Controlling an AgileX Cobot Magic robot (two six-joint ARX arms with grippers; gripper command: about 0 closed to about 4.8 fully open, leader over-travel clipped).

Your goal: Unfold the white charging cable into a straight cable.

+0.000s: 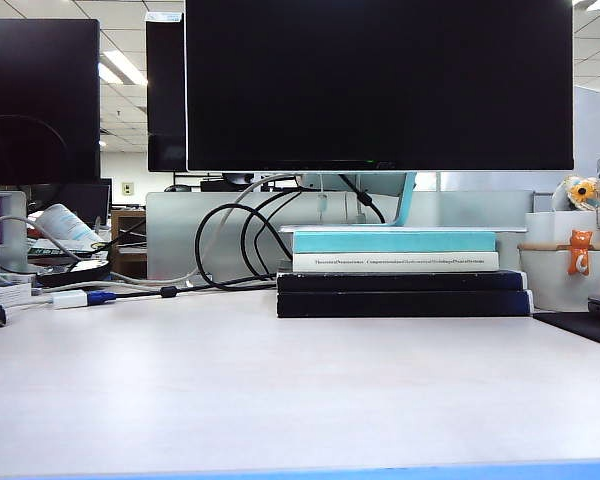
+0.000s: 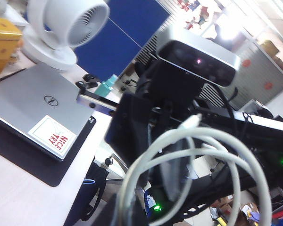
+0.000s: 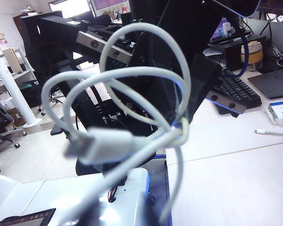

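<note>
Exterior view: neither arm nor pincer in frame. Pale table [image 1: 280, 390] bare across its front and middle. At the back edge, a stack of books [image 1: 402, 275] under a large dark monitor [image 1: 380, 85], with black monitor cables [image 1: 230, 245] looping down behind. Toward the back left corner, a white adapter block with blue plug [image 1: 80, 298]. At the right edge, a white pot [image 1: 570, 270] with a small orange cat figure on it.

White charging cable [image 2: 198, 150]: off the table, held up in the air in a loose tangle of loops, seen close in both wrist views. A white plug end [image 2: 191, 121] sticks up from the loops in the left wrist view; in the right wrist view a blurred white plug [image 3: 104, 143] hangs at the front of the coil [image 3: 146, 89].

Left pincer [image 2: 172, 176]: dark fingers closed, the cable loops pass right at them, so it appears clamped on the cable. Behind it, a silver laptop [image 2: 37, 110] on a black mat and a white fan [image 2: 66, 26].

Right pincer: its fingers are not clearly visible behind the blurred loops; it is partly open, cannot tell whether it grips the cable. A black keyboard [image 3: 236, 89] lies on the table beyond.
</note>
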